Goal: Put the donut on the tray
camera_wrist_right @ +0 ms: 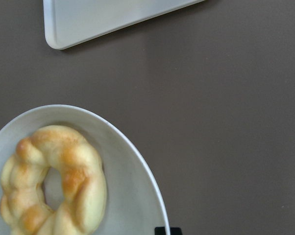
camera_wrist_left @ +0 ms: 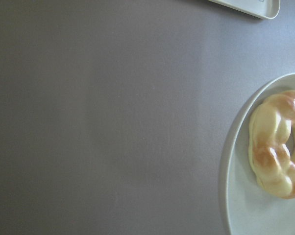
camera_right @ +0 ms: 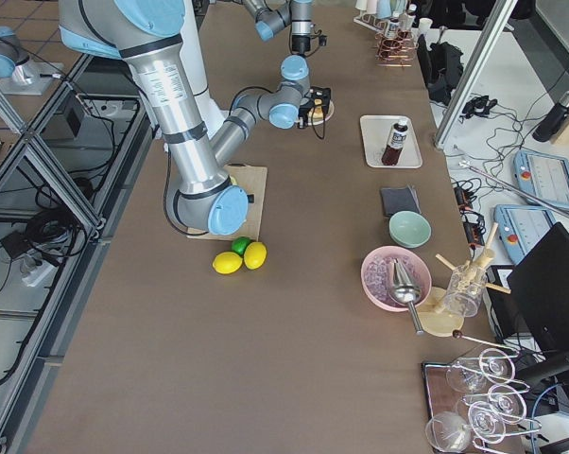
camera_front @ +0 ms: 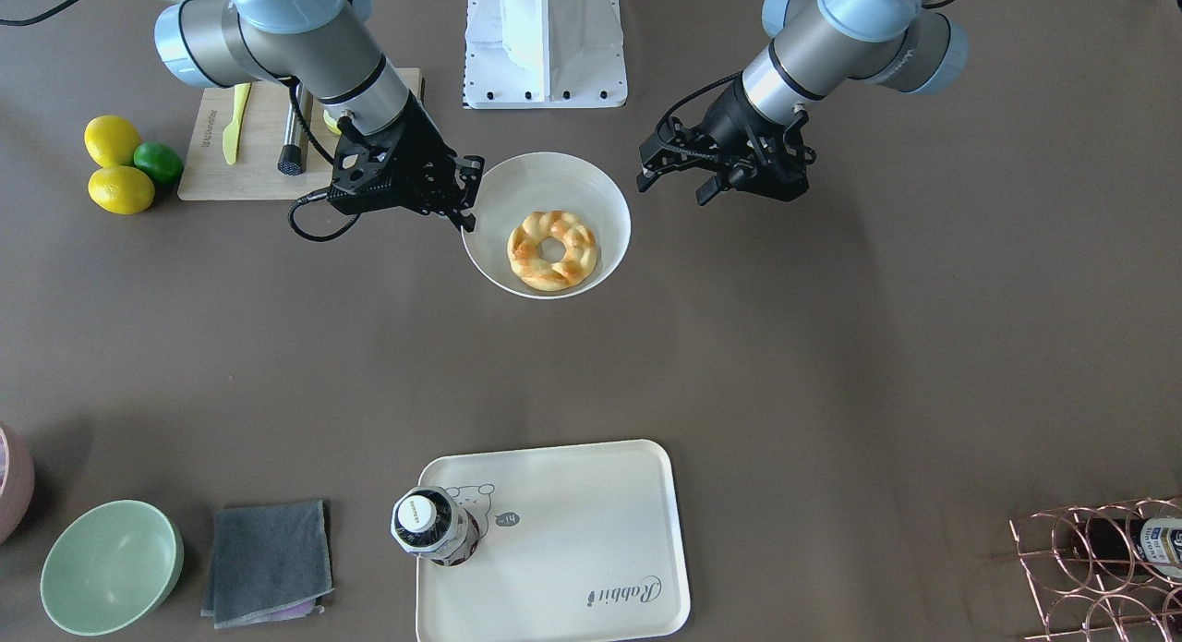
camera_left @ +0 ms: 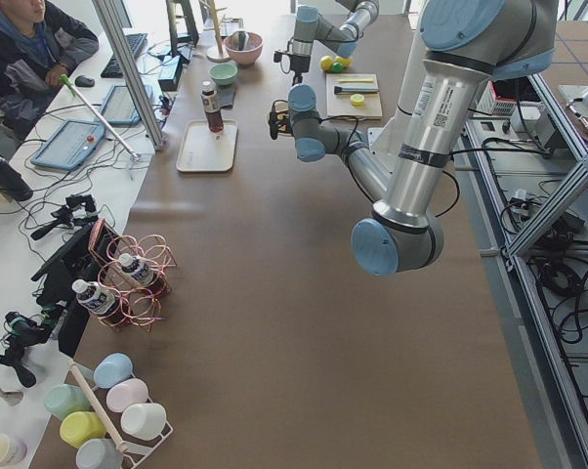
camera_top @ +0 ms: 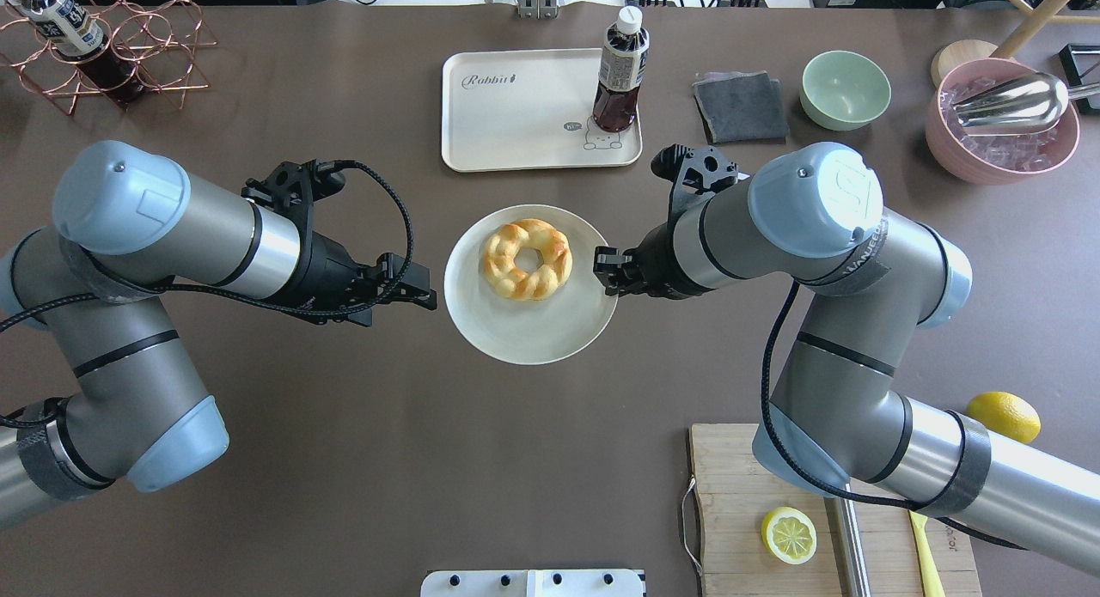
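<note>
One donut (camera_top: 527, 258) lies on one white plate (camera_top: 516, 332) mid-frame, with one tray (camera_top: 516, 124) above it. The left gripper (camera_top: 427, 289) has its fingers apart and the right gripper (camera_top: 607, 272) is closed.

In the left wrist view the donut (camera_wrist_left: 277, 147) runs off the right edge, its plate (camera_wrist_left: 234, 196) is cut at the right and bottom, and only a corner of the tray (camera_wrist_left: 255, 7) shows at top right. The right wrist view cuts off the donut's lower part at the bottom edge. Overhead, the right arm (camera_top: 851, 382) covers much of the cutting board (camera_top: 739, 494) at lower right. Both side views show the donut too small to make out.
</note>
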`<state>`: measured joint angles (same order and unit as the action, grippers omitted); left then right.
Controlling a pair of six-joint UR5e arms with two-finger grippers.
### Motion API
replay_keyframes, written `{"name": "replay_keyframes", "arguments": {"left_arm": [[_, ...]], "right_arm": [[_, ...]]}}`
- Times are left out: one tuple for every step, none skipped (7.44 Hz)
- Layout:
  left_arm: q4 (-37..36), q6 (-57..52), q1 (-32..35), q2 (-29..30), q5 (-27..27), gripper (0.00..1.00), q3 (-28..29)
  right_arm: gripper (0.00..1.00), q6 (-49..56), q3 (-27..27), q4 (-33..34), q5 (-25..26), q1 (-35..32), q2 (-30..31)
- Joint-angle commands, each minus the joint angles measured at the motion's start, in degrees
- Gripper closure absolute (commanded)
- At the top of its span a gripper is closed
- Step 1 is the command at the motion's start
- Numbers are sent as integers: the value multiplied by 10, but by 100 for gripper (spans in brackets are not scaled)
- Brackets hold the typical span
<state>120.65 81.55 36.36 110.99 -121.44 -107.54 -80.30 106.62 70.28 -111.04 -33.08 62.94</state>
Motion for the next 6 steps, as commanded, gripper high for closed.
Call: {"name": "replay_keyframes", "arguments": {"left_arm": [[-31,5,-23,14,31,14,-1],[-32,6,-24,18,32,23,-2],[-32,6,-23,18,32,32,-2],[-32,6,-23,18,32,36,-5],[-32,6,-23,18,32,43,-6],[-32,6,-22,17,32,49,-5]], "right_arm": [[100,0,1,10,34,22,-15],[100,0,1,10,34,24,-17],[100,0,1,10,34,27,-17],[100,0,1,10,34,32,-18],[100,0,1,10,36,33,-17],[100,0,5,10,36,34,-18]]}}
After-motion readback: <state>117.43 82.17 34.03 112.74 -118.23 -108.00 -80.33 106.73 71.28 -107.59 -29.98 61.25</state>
